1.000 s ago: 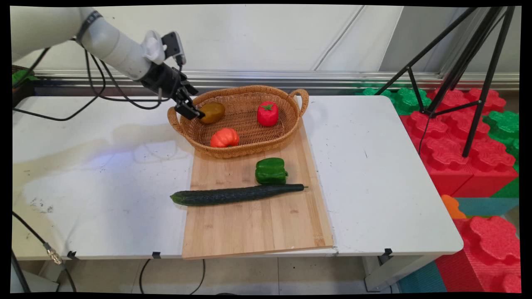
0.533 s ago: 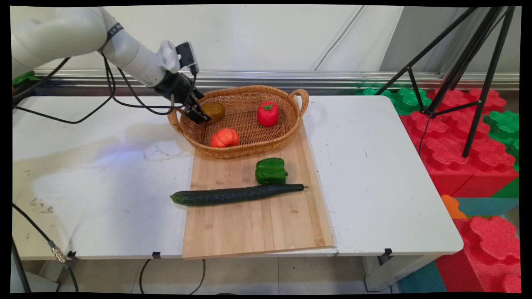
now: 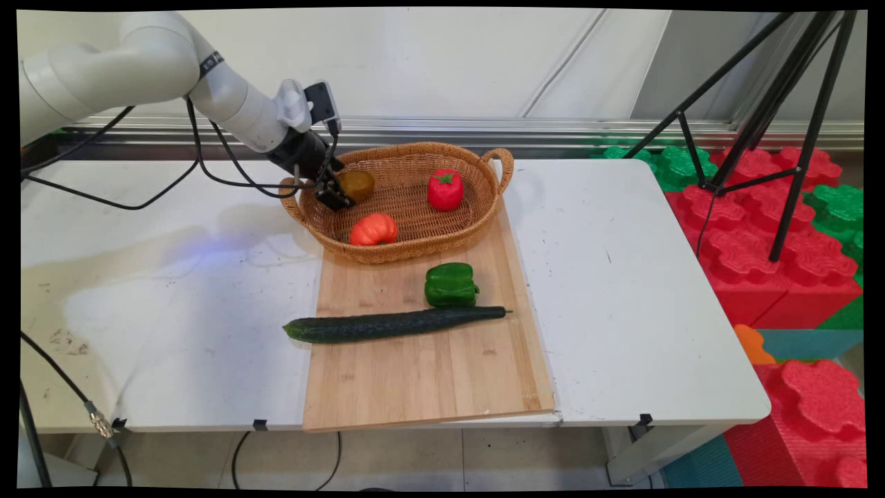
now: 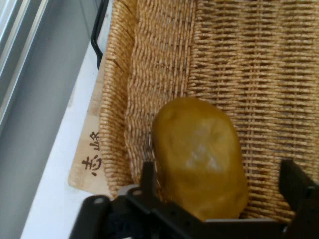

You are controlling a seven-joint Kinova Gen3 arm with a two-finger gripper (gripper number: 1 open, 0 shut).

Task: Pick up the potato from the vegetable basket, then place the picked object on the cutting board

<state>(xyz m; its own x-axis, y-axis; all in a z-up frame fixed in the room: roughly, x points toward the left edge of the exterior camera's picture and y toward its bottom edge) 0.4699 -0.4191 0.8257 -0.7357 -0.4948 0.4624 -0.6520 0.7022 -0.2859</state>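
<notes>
A brown-yellow potato [image 3: 357, 184] [image 4: 200, 155] lies in the left end of a woven wicker basket [image 3: 477, 232] [image 4: 259, 55]. My black gripper [image 3: 337, 196] [image 4: 222, 186] reaches into that end from the left and stands open, one finger on each side of the potato. The hand view shows the left finger [image 4: 147, 177] close beside the potato and the right finger [image 4: 295, 183] a gap away from it. An orange-red tomato [image 3: 373, 229] and a red strawberry-like piece [image 3: 444, 189] lie in the same basket.
The basket stands on the far end of a wooden cutting board [image 3: 429, 366]. A green bell pepper [image 3: 450, 284] and a long dark cucumber [image 3: 394, 323] lie on the board nearer the front. A black tripod [image 3: 760, 117] and red and green foam blocks [image 3: 753, 235] stand to the right.
The gripper has moved right and down into the basket's left end, closing in on the potato until its fingers straddle it. The vegetables have not moved.
</notes>
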